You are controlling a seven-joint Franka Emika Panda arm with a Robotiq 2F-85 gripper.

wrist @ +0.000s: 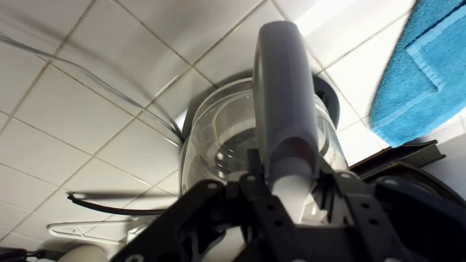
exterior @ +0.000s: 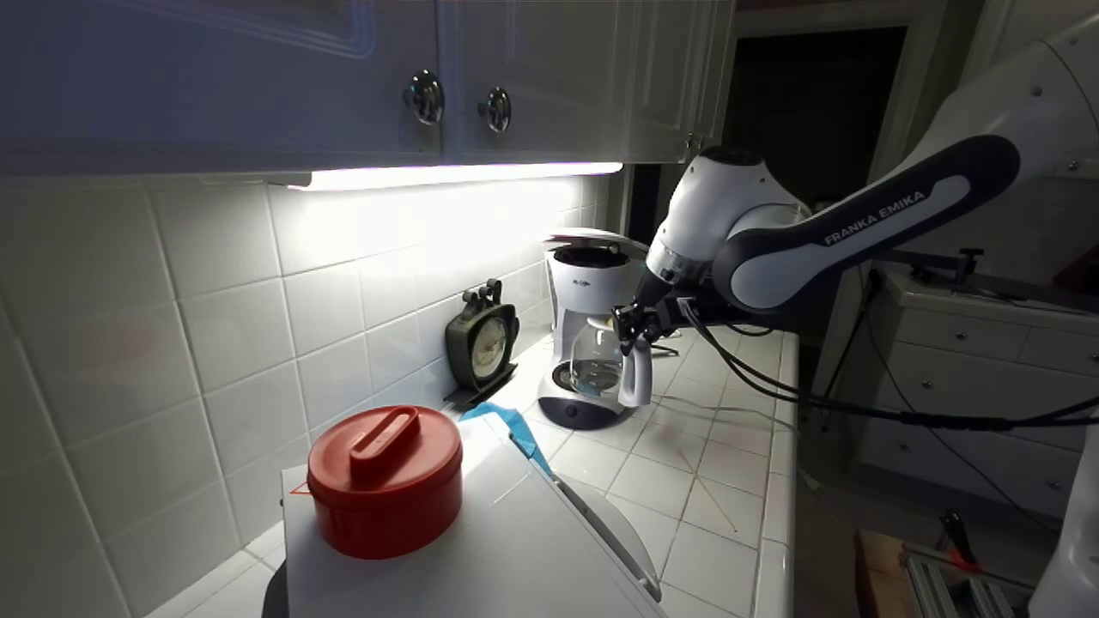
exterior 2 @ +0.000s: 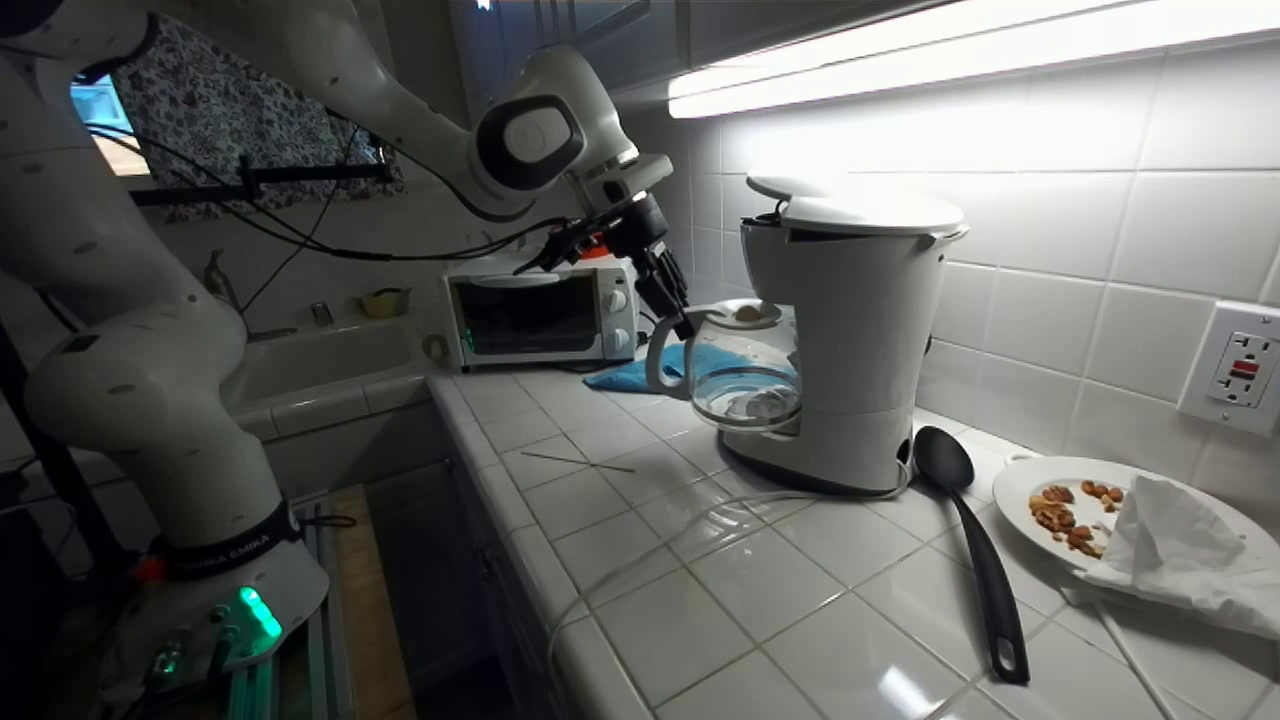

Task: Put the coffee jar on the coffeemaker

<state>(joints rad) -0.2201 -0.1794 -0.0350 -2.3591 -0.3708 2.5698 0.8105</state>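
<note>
The coffee jar, a rounded clear-glass carafe, shows in both exterior views (exterior: 594, 356) (exterior 2: 745, 390) and the wrist view (wrist: 225, 131). It is upright at the front of the white coffeemaker (exterior: 588, 287) (exterior 2: 850, 340), partly over its base plate (exterior: 562, 378). In an exterior view its bottom looks slightly above the plate; exact contact is hard to tell. My gripper (exterior: 633, 336) (exterior 2: 682, 325) is shut on the upper part of the pale handle (wrist: 284, 91), with one finger on each side (wrist: 288, 163). The coffeemaker's dark base edge (wrist: 329, 98) shows beyond the jar.
A toaster oven (exterior 2: 545, 315) with a red lidded container (exterior: 386, 481) stands on the counter. A blue cloth (exterior 2: 640, 375) and a dark clock-like object (exterior: 482, 343) are near the coffeemaker. A black ladle (exterior 2: 985, 580) and a plate (exterior 2: 1012, 485) lie behind it. Cabinets (exterior: 532, 77) hang overhead.
</note>
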